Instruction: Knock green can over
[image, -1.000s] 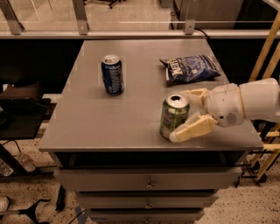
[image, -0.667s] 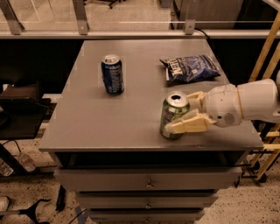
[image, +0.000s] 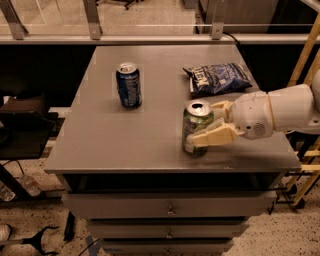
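The green can (image: 196, 121) stands upright on the grey table (image: 125, 135), near its front edge and right of the middle. Its silver top with the opening faces up. My gripper (image: 204, 124) reaches in from the right on a white arm (image: 280, 111). Its cream fingers straddle the can: the near finger (image: 212, 136) lies across the can's front lower side and the far finger (image: 222, 106) sits behind it. The fingers are closed on the can.
A dark blue can (image: 129, 85) stands upright at the back left of the table. A dark blue chip bag (image: 218, 77) lies at the back right, just behind my gripper. Drawers sit below the table's front edge. A wooden frame (image: 305, 55) stands at the right.
The near finger has swung in from a wider spread and now lies against the green can's front. The can has shifted slightly left and still stands upright.
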